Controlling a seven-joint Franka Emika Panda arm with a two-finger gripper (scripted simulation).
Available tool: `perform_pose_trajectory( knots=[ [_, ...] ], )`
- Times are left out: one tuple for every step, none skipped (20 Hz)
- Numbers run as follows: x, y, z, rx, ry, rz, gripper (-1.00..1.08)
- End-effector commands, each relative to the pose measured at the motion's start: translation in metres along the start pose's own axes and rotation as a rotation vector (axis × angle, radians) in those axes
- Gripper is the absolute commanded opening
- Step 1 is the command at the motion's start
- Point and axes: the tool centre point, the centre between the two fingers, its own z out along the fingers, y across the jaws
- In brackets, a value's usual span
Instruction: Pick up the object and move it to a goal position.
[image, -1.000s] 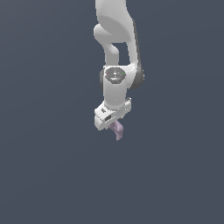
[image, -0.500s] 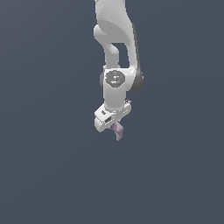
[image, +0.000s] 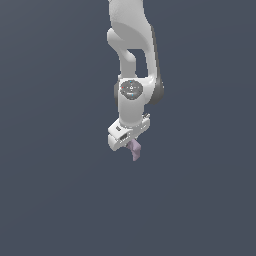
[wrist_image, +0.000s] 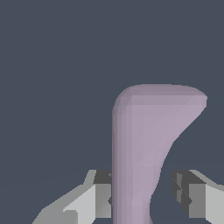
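Little change noted over last second: white arm shifted only slightly, gripper (image: 131, 145) still pointing down, object (image: 135, 149) still standing between its fingers. Judged: gripper lowered around object, grasp still to be made; no goal marker seen.

Gripper open around object, not yet gripping it; in wrist view one finger (wrist_image: 98, 194) appears touching, gap seen at other.

Object: pale lilac lump, matte, faceted, broad head tapering to curved stem. Backdrop: flat slate grey, featureless.
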Motion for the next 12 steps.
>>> perform_pose_trajectory(
  knots=[
    [0.002,0.002,-0.004,-0.001,0.001,0.0,-1.0],
    [0.003,0.003,-0.007,-0.001,0.001,0.0,-1.0],
    [0.004,0.004,-0.01,-0.001,0.001,0.0,-1.0],
    [0.005,0.006,-0.014,-0.001,0.001,0.0,-1.0],
    [0.006,0.007,-0.017,0.0,0.001,0.0,-1.0],
    [0.008,0.009,-0.022,0.0,0.001,0.0,-1.0],
    [0.01,0.011,-0.027,0.0,0.001,0.0,-1.0],
    [0.012,0.013,-0.032,0.0,0.001,0.0,-1.0],
    [0.014,0.016,-0.038,0.0,0.001,0.0,-1.0],
    [0.016,0.018,-0.044,0.0,0.001,0.0,-1.0],
    [0.019,0.021,-0.051,0.0,0.001,0.0,-1.0],
    [0.021,0.024,-0.057,0.0,0.001,0.0,-1.0]
  ],
)
